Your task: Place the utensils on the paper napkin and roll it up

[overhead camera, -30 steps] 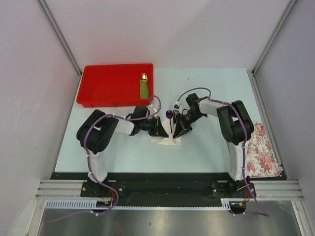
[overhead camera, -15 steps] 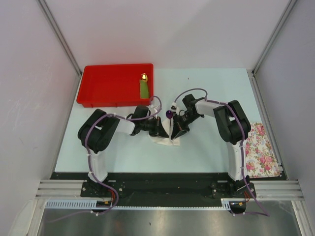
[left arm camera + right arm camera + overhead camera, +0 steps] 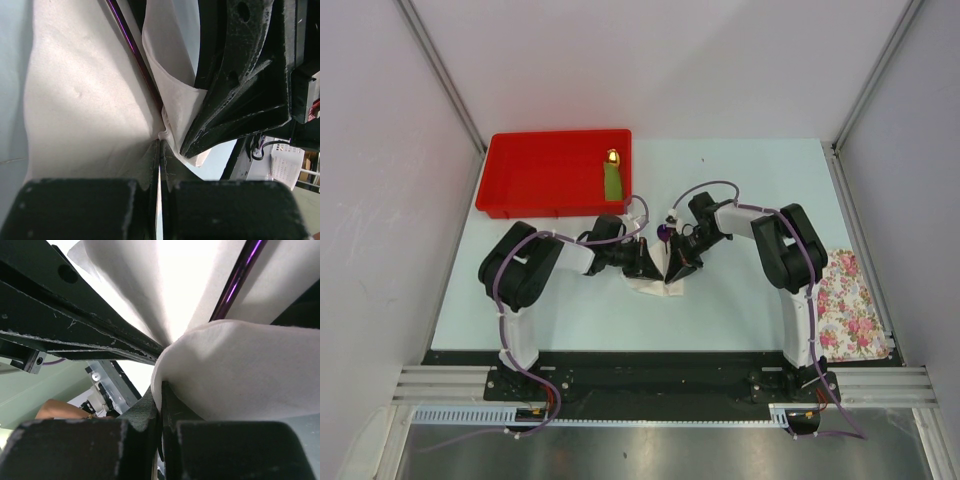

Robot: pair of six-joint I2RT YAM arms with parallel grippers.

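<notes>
The white paper napkin [image 3: 658, 287] lies mid-table, bunched between both grippers. My left gripper [image 3: 648, 268] is shut, its tips [image 3: 159, 142] pinching a puckered fold of the napkin [image 3: 75, 100]. My right gripper [image 3: 672, 270] faces it from the right, shut [image 3: 161, 387] on a raised flap of napkin [image 3: 240, 370] that curls over. The spoon's purple bowl [image 3: 664, 232] sticks out at the far side, and its dark purple handle [image 3: 135, 50] [image 3: 237, 277] runs along the crease. The knife is hidden. The two grippers nearly touch.
A red tray [image 3: 530, 185] stands at the back left, holding a green piece with a gold tip [image 3: 612, 175]. A pink flower-printed cloth [image 3: 850, 310] lies at the table's right edge, beside the right arm's base.
My right gripper has edged left toward the left gripper, drawing its napkin flap over the spoon handle. The left gripper has stayed put.
</notes>
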